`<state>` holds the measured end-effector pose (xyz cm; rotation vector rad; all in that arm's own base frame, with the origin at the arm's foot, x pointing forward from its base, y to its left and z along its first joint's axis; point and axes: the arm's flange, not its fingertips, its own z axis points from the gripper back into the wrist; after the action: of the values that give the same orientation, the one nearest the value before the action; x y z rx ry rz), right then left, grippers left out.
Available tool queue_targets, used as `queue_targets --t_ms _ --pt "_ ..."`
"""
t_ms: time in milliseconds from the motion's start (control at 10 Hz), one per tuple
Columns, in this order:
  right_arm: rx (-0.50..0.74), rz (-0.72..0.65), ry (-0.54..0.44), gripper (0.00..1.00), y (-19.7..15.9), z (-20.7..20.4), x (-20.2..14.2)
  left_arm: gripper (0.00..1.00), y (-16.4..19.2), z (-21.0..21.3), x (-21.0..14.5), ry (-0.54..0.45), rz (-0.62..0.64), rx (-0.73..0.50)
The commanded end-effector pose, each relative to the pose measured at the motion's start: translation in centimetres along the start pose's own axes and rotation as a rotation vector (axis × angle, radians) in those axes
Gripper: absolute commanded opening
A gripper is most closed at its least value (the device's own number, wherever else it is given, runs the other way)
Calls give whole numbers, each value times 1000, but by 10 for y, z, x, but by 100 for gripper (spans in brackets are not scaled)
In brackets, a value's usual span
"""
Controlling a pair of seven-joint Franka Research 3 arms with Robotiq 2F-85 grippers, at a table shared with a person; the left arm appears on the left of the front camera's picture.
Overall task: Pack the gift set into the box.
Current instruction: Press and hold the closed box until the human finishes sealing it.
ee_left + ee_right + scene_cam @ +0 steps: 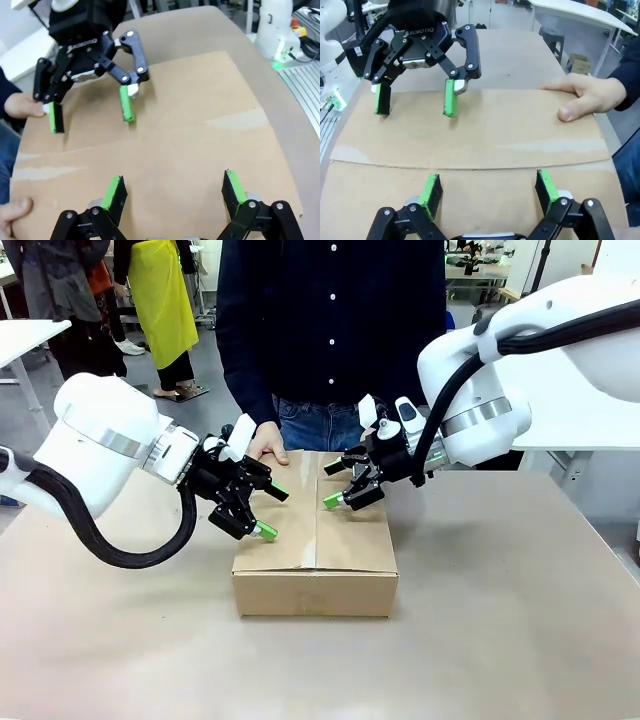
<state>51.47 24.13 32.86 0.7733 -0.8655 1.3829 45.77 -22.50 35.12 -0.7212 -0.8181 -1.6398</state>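
Note:
The box (pixel 315 560) sits mid-table with its top flaps folded shut, the seam running front to back. The gift set is hidden. My left gripper (pixel 272 511) hovers open over the left flap, nothing between its fingers. My right gripper (pixel 335 485) hovers open over the right flap, facing the left one. In the left wrist view my left gripper (pixel 173 180) is spread above the cardboard (pixel 190 125), with the right gripper (pixel 91 117) opposite. In the right wrist view my right gripper (pixel 487 177) is spread above the flap (pixel 510 130), across from the left gripper (pixel 415 107).
A person in a dark shirt stands at the far side, one hand (pixel 268 445) resting on the box's far edge; this hand (pixel 585 95) grips the edge, thumb on the flap. Bare table surrounds the box. White tables stand behind at both sides.

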Motion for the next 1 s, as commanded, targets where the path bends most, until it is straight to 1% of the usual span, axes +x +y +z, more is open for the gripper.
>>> queue_targets --t_ms 0,100,300,500,600,700,800,900 --pt "24 -77 51 100 0 0 -5 100 10 1 10 8 106 77" --pt "73 -100 35 100 3 7 -6 100 11 1 10 48 142 108" --pt "125 -151 34 100 10 25 -13 100 10 -5 7 81 156 85" --pt "112 -177 78 100 16 39 -17 100 8 -7 7 110 119 44" --pt "110 -172 78 100 17 41 -17 100 6 -8 6 117 108 22" --pt "104 -170 107 100 18 39 -17 100 2 -9 4 139 87 8" --pt "141 -175 121 100 18 35 -19 100 -2 -9 1 163 104 6" --pt "148 -189 195 100 18 27 -24 100 -4 -8 0 171 131 12"
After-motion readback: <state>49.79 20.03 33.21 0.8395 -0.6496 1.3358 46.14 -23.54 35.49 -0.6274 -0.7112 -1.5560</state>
